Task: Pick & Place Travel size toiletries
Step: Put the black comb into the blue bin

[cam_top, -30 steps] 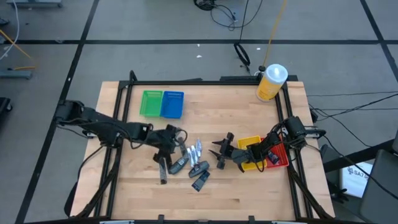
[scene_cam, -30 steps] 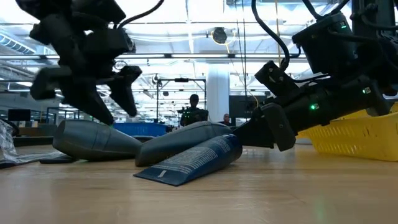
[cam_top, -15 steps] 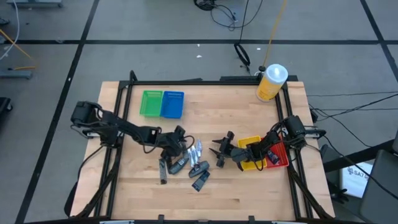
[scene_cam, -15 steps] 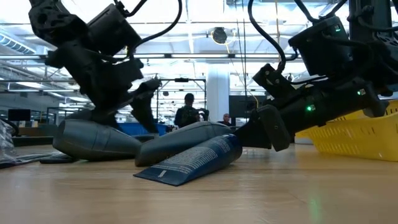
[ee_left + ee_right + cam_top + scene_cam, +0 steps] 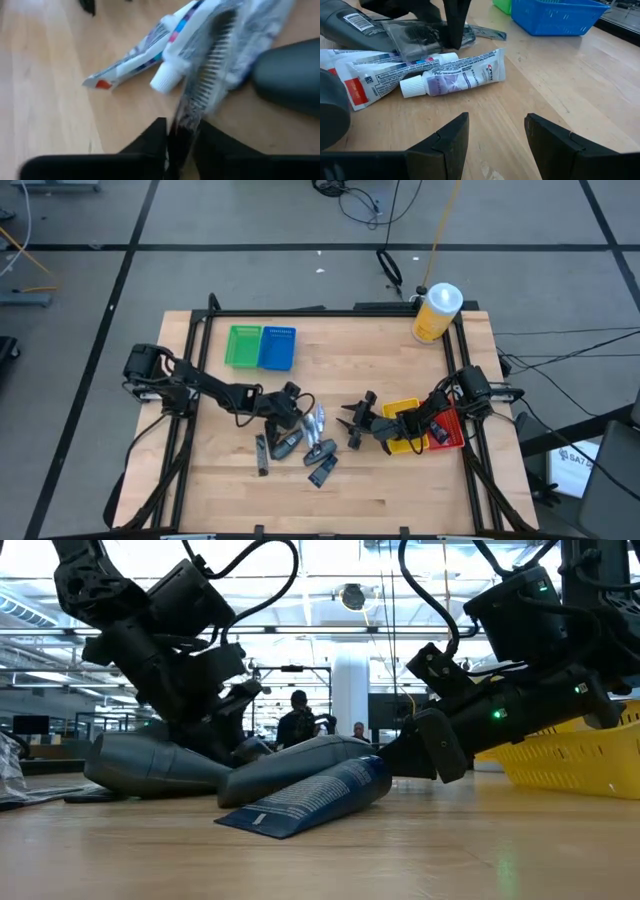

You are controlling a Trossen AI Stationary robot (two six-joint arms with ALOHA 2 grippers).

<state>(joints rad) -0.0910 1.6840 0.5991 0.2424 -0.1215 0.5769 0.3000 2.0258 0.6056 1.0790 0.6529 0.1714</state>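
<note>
Several travel size toiletries lie in a pile at the table's middle: dark grey tubes (image 5: 320, 450) (image 5: 150, 762), white tubes (image 5: 315, 420) (image 5: 455, 75) and a clear packet with a black comb (image 5: 415, 35). My left gripper (image 5: 293, 412) (image 5: 182, 131) is down at the pile's far left side, shut on the comb packet. My right gripper (image 5: 352, 425) (image 5: 495, 131) hovers low just right of the pile, open, with nothing between its fingers. My left gripper pinches one end of the comb packet (image 5: 186, 116) between its two fingers. The fingers (image 5: 452, 22) come down on it from above. The packet still lies flat on the white tubes and the table.
A green tray (image 5: 243, 345) and a blue tray (image 5: 277, 348) stand at the far left. A yellow tray (image 5: 408, 412) and a red tray (image 5: 450, 435) sit at the right under my right arm. A yellow bottle (image 5: 436, 312) stands at the far right corner.
My left gripper has moved toward the table's right edge and down onto the pile, then shut on the comb packet. The toiletries lie where they were.
</note>
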